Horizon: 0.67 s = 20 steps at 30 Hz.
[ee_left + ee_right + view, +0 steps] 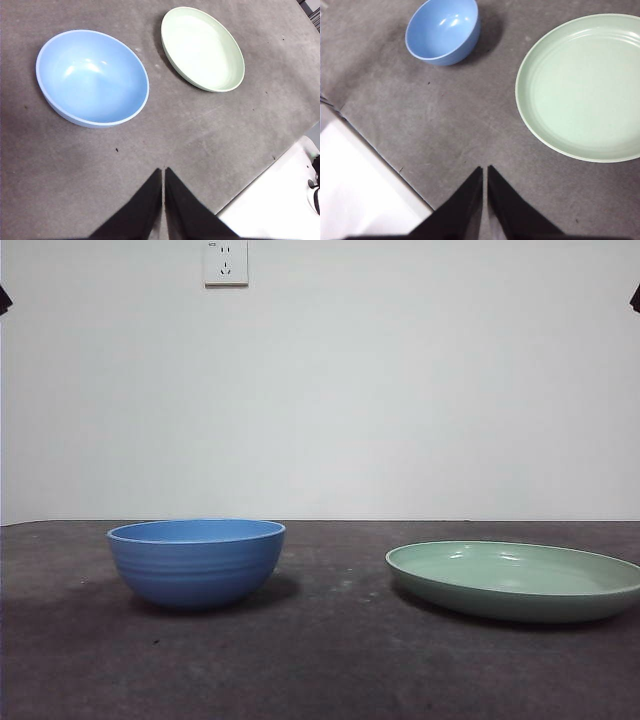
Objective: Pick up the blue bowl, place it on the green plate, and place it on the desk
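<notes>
The blue bowl [196, 562] stands upright and empty on the desk [320, 660] at the left. The green plate [515, 580] lies flat and empty on the desk at the right, apart from the bowl. Both also show in the left wrist view, bowl [92, 77] and plate [202, 47], and in the right wrist view, bowl [443, 30] and plate [582, 85]. My left gripper [163, 172] is shut and empty, high above the desk near the bowl's side. My right gripper [484, 170] is shut and empty, high above the desk near the plate.
A white wall with a socket [226, 262] stands behind the desk. The desk's edge and a white surface beyond it show in the left wrist view [280, 200] and in the right wrist view [355, 190]. Black arm tips sit at the front view's top corners.
</notes>
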Motion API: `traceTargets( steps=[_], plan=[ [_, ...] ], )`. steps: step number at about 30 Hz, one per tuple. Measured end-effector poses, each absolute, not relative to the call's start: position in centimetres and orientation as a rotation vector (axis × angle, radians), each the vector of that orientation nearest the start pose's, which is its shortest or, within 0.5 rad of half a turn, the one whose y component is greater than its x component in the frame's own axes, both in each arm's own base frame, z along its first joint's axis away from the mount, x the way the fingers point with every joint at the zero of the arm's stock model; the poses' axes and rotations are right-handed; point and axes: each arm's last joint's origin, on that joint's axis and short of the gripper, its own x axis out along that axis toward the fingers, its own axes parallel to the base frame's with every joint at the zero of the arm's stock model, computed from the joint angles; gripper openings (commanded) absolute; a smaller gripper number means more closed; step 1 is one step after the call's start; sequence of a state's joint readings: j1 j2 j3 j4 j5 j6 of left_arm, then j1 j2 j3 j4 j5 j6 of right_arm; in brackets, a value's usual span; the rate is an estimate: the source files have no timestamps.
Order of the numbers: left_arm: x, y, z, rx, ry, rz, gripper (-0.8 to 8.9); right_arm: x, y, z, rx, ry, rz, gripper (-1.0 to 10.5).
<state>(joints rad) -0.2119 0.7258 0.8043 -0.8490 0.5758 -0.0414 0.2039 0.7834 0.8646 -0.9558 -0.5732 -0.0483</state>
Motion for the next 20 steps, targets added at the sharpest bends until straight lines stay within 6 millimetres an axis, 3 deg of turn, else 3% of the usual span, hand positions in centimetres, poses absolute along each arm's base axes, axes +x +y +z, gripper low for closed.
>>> traceTargets(
  steps=[3, 6, 8, 20],
  plan=[
    [12.19, -4.23, 29.37, -0.18, 0.793, -0.731, 1.27, 12.54, 4.2, 29.88, 0.121, 0.862, 0.746, 0.7],
    [12.2, -4.24, 29.37, -0.18, 0.792, -0.731, 3.02, 12.54, 4.2, 29.9, 0.121, 0.861, 0.746, 2.8],
    [12.2, -4.24, 29.38, -0.18, 0.791, -0.732, 3.86, 12.54, 4.2, 29.9, 0.121, 0.861, 0.746, 3.6],
    [12.51, -4.3, 29.46, -0.176, 0.775, -0.73, 4.01, 12.54, 4.2, 29.9, 0.121, 0.861, 0.746, 3.6]
  ],
)
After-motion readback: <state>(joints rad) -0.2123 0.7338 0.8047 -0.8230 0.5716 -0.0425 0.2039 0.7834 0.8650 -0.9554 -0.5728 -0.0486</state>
